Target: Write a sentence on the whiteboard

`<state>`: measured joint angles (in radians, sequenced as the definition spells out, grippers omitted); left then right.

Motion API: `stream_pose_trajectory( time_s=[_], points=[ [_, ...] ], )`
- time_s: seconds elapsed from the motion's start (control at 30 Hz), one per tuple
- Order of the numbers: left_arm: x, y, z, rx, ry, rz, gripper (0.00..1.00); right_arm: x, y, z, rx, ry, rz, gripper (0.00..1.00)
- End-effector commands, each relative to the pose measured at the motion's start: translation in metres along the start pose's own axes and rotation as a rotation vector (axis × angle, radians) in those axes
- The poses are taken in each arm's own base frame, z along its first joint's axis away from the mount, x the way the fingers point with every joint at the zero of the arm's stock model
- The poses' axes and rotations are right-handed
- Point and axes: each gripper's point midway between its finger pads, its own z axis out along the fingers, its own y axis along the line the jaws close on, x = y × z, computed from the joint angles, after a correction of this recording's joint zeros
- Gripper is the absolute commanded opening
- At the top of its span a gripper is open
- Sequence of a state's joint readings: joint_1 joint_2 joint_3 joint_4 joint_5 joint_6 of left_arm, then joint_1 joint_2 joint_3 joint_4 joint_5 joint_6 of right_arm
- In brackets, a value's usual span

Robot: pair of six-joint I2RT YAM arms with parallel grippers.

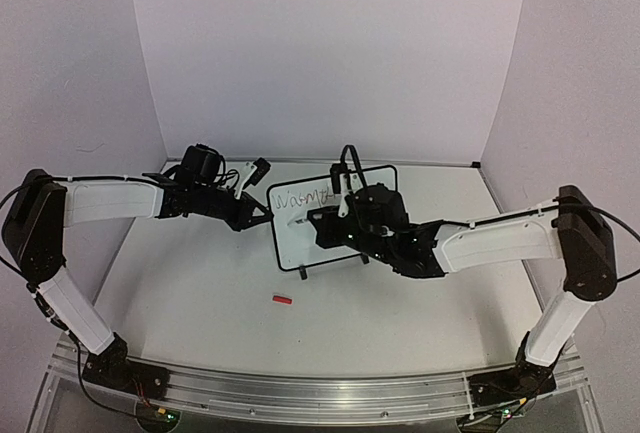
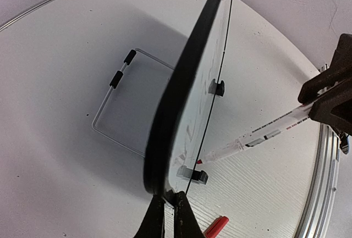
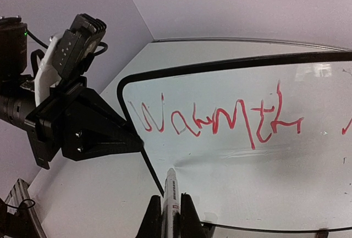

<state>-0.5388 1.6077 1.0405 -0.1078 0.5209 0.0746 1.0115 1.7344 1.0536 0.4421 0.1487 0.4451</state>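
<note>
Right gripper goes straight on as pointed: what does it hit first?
The right gripper holds a marker; its tip meets the whiteboard first, just below the red writing. Gap looks tiny; depth unclear.

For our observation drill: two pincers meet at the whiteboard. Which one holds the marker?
The right pincer: the marker sits between its fingers, tip toward the whiteboard. The left pincer only clamps the board's black frame.

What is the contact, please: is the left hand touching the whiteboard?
Touching: the left wrist view shows the left hand clamped on the whiteboard edge.
</note>
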Motion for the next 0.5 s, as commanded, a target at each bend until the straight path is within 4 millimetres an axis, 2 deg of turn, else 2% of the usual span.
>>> stream_pose_trajectory(
  time_s=[0.0, 0.13, 0.3, 0.47],
  points=[
    [0.006, 0.009, 0.001, -0.048, 0.037, 0.018, 0.0, -0.029, 0.011, 0.003, 0.001, -0.093, -0.006, 0.0],
    [0.007, 0.009, 0.002, -0.048, 0.039, 0.015, 0.0, -0.032, 0.014, 0.007, 0.0, -0.097, -0.024, 0.0],
    [0.005, 0.009, 0.002, -0.048, 0.036, 0.018, 0.0, -0.022, 0.015, 0.015, -0.001, -0.055, -0.04, 0.0],
    [0.005, 0.009, 0.002, -0.048, 0.037, 0.018, 0.0, -0.011, 0.007, 0.016, 0.026, -0.026, -0.046, 0.0]
  ],
)
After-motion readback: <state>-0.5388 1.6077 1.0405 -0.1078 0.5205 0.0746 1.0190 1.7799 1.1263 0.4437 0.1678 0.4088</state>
